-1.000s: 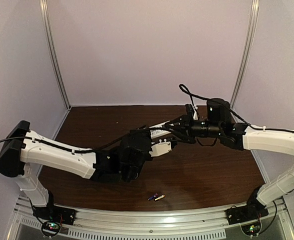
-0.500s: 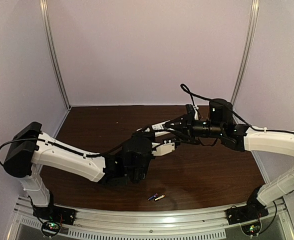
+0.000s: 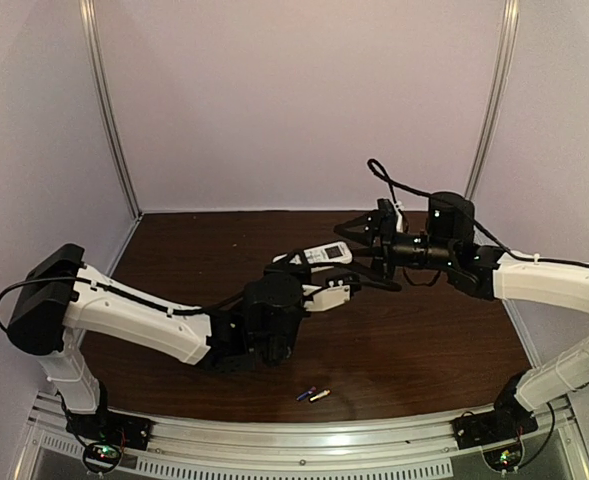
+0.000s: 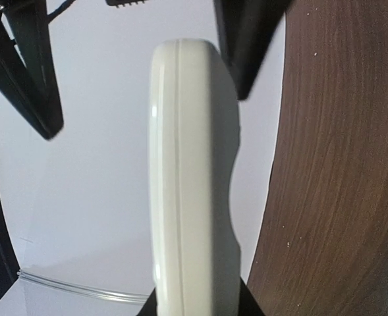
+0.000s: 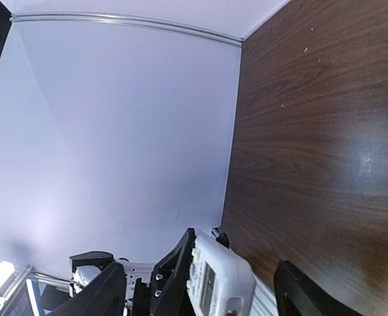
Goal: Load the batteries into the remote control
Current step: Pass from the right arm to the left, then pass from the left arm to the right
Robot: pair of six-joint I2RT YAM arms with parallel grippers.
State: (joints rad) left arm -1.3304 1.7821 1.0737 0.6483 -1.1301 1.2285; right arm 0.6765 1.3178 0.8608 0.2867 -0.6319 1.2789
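The white remote control point(image 3: 321, 255) is held above the table's middle, my left gripper point(image 3: 309, 264) shut on its near end. In the left wrist view the remote control point(image 4: 190, 184) shows edge-on, rising from between the jaws of my left gripper point(image 4: 194, 309). My right gripper point(image 3: 362, 255) stands open around the remote's far end without touching it. Its fingers point(image 5: 105, 296) flank the remote control point(image 5: 223, 283), whose button face shows in the right wrist view. The batteries, one bluish-purple point(image 3: 305, 393) and one gold point(image 3: 320, 395), lie together by the table's front edge.
The brown wooden table point(image 3: 424, 340) is enclosed by pale walls at the back and sides, with metal corner posts point(image 3: 109, 110). A metal rail point(image 3: 304, 440) runs along the front edge between the arm bases. A black cable point(image 3: 394, 190) loops above the right wrist.
My right gripper has opened and let go of the remote. My left gripper closed on the remote and now holds it alone.
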